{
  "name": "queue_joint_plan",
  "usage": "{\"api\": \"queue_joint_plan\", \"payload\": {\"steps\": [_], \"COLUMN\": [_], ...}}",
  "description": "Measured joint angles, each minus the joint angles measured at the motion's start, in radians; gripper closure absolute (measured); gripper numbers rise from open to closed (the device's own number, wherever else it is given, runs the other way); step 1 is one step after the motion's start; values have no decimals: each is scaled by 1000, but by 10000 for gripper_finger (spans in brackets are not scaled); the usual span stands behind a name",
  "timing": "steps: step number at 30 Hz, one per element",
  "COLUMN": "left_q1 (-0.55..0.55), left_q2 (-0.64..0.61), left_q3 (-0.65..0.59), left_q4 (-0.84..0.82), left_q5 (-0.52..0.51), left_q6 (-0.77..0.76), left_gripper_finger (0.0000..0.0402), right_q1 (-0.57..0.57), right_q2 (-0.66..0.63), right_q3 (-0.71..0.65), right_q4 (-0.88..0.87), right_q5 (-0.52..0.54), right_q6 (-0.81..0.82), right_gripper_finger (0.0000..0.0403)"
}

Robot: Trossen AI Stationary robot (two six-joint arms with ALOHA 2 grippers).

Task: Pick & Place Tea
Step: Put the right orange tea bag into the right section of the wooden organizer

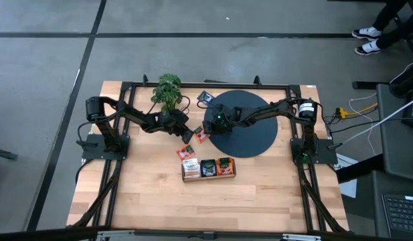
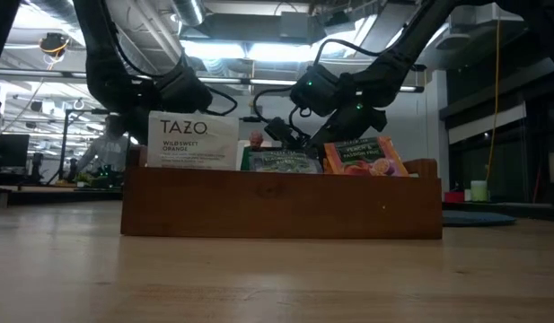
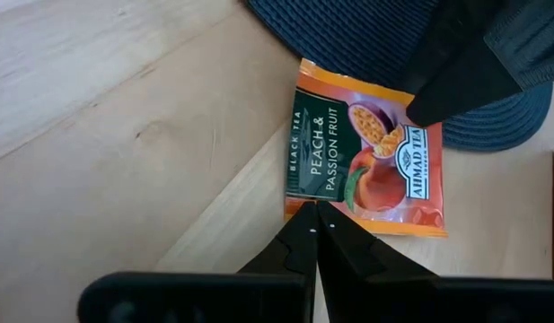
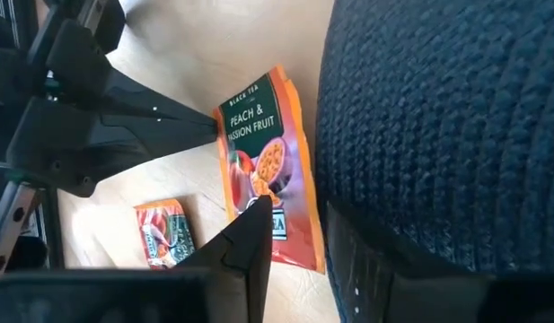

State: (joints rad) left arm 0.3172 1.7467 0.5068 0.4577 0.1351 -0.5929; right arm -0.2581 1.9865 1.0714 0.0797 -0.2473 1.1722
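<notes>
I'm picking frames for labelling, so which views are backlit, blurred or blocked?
Low view: bright ceiling lights behind leave both arms as dark shapes; the wooden box stays readable. Left wrist view: peach tea packet sharp, right gripper's finger covers one corner. Right wrist view: the dark mat looms soft and fills half the picture.

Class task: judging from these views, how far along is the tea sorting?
Done: the wooden box holds several packets. In hand: both grippers work one peach packet beside the mat; left gripper shut at its edge, right gripper astride it. Left: another packet nearby.
</notes>
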Motion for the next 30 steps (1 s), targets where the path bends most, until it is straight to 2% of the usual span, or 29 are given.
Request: {"api": "queue_joint_plan", "payload": {"steps": [8,19,25,30], "left_q1": [1,0,-2,1], "left_q2": [0,-4,-69,-166], "left_q3": [-2,-6,-12,-11], "left_q4": [11,25,-10,-100], "left_q5": [-13,-2,40,76], "left_q6": [-19,-16,-18,32], "left_gripper_finger": [399,399,390,374], "right_q1": [0,0,0,0], "right_q2": [0,0,-5,-31], "right_q3": [0,0,0,-1], "right_q4": [7,21,25,25], "right_q5": [-29,-36,-45,-121], "right_q6": [0,-56,-92,-150], "right_gripper_finger": [301,395,397,397]}}
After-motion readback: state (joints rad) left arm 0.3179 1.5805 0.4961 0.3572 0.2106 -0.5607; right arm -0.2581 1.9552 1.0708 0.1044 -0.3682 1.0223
